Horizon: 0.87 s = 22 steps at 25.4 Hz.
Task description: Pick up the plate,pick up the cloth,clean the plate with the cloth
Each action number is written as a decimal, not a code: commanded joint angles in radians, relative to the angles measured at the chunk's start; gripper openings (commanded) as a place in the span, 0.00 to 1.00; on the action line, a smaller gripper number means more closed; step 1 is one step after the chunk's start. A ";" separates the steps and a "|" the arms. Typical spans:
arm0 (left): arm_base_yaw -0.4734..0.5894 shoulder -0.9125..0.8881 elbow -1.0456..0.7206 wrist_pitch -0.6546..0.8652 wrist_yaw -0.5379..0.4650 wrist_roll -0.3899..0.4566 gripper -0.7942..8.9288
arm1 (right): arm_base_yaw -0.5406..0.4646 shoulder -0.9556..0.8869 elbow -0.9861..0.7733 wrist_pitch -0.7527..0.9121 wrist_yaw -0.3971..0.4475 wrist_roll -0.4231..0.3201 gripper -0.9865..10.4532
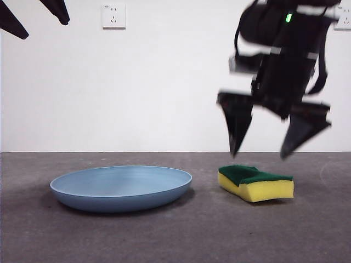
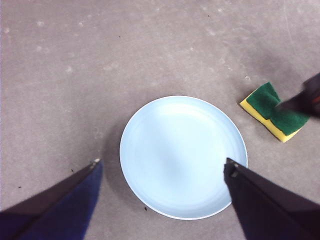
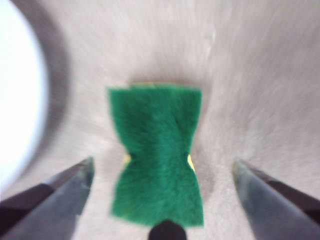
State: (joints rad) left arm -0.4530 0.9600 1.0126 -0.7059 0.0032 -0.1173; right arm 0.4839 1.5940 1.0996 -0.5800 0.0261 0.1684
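The light-blue plate (image 1: 121, 187) lies flat on the grey counter (image 1: 175, 235), and the cloth (image 1: 256, 183), a yellow sponge with its green layer on top, lies just beside it, not touching. The right gripper (image 1: 259, 155) hangs directly above the cloth with its fingers spread wide and holding nothing. The left gripper (image 2: 162, 162) hovers high over the plate, its fingers also wide open and empty.

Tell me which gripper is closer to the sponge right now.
Right. The right gripper hangs open just above the sponge; the left gripper hovers open high over the plate, away from it.
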 commanded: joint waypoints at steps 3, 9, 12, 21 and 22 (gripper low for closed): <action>-0.004 0.000 -0.007 0.003 -0.001 0.016 0.08 | 0.003 -0.174 0.004 -0.044 -0.002 -0.005 0.07; -0.005 -0.041 -0.008 0.064 -0.011 0.060 0.07 | 0.010 -0.443 0.003 -0.037 0.000 -0.051 0.08; -0.006 -0.120 -0.017 0.088 -0.037 0.094 0.07 | 0.032 -0.552 0.000 -0.025 0.007 -0.088 0.08; -0.006 -0.367 -0.298 0.250 -0.053 0.090 0.07 | 0.091 -0.806 -0.295 0.187 0.064 -0.145 0.08; -0.006 -0.392 -0.333 0.269 -0.052 0.090 0.07 | 0.095 -0.830 -0.338 0.212 0.063 -0.145 0.08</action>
State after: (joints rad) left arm -0.4557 0.5877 0.7162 -0.4587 -0.0456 -0.0341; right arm 0.5739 0.7807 0.8120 -0.3908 0.0822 0.0368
